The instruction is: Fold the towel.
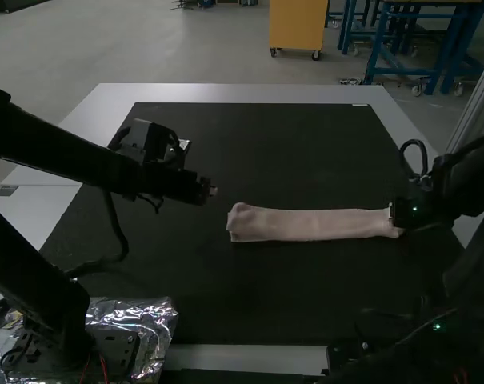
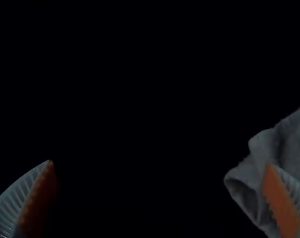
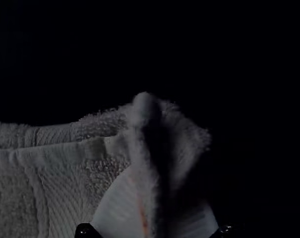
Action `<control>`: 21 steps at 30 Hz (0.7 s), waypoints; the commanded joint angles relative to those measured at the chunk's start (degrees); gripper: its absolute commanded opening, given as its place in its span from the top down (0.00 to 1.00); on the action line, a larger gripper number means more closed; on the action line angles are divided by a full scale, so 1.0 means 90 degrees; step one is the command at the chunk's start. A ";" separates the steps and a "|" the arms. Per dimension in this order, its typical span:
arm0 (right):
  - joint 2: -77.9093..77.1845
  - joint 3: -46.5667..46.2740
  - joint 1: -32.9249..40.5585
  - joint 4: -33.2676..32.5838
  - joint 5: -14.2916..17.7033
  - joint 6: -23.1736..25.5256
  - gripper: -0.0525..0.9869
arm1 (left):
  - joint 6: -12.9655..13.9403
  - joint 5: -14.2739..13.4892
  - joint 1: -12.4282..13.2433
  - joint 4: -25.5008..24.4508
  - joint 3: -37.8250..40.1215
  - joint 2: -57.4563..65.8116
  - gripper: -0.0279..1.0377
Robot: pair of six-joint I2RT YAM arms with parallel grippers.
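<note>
Where right fingers (image 3: 114, 208) pinch — towel (image 1: 310, 225) bunches.

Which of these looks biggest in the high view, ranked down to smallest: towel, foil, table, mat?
1. Table
2. Mat, lying within the table's edges
3. Foil and towel: too close to rank, as the left arm's base covers part of the foil.

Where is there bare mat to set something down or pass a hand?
Bare mat lies beyond the towel, up to the far table border, and on its near side, between the arms. Crowded: the towel's right end, held by the right gripper; its left end, near the left gripper; and the near left corner, with foil.
</note>
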 commanded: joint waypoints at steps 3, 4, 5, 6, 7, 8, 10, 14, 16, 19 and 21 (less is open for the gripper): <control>0.0294 -0.0042 0.0055 -0.0310 -0.0512 -0.0060 0.97 | -0.0020 -0.0001 0.0043 0.0082 0.0178 -0.0192 0.08; 0.0226 -0.0013 0.0035 -0.0437 -0.0580 -0.0080 0.97 | -0.0020 0.0008 0.0043 0.0082 0.0187 -0.0192 0.08; 0.0109 0.0016 -0.0023 -0.0554 -0.0590 -0.0080 0.97 | -0.0020 0.0008 0.0043 0.0082 0.0187 -0.0192 0.08; -0.0067 0.0075 -0.0101 -0.0710 -0.0609 -0.0089 0.97 | -0.0020 0.0008 0.0043 0.0082 0.0197 -0.0192 0.08; -0.0263 0.0153 -0.0189 -0.0896 -0.0649 -0.0099 0.97 | -0.0020 0.0008 0.0043 0.0082 0.0197 -0.0192 0.08; -0.0487 0.0241 -0.0258 -0.1062 -0.0649 -0.0089 0.97 | -0.0020 0.0008 0.0043 0.0082 0.0207 -0.0192 0.08; -0.0907 0.0436 -0.0345 -0.1325 -0.0658 -0.0021 0.97 | -0.0020 0.0008 0.0043 0.0111 0.0217 -0.0192 0.08; -0.1552 0.0817 -0.0365 -0.2019 -0.0815 0.0037 0.97 | -0.0020 0.0008 0.0043 0.0121 0.0275 -0.0192 0.08; -0.1747 0.0925 -0.0336 -0.2243 -0.0942 0.0145 0.97 | -0.0020 0.0008 0.0043 0.0121 0.0285 -0.0192 0.08; -0.1913 0.0954 -0.0140 -0.2400 -0.1127 0.0399 0.97 | -0.0020 -0.0001 0.0043 0.0111 0.0314 -0.0192 0.08; -0.1952 0.0885 0.0094 -0.2429 -0.1127 0.0477 0.97 | -0.0030 -0.0001 0.0043 0.0121 0.0314 -0.0192 0.08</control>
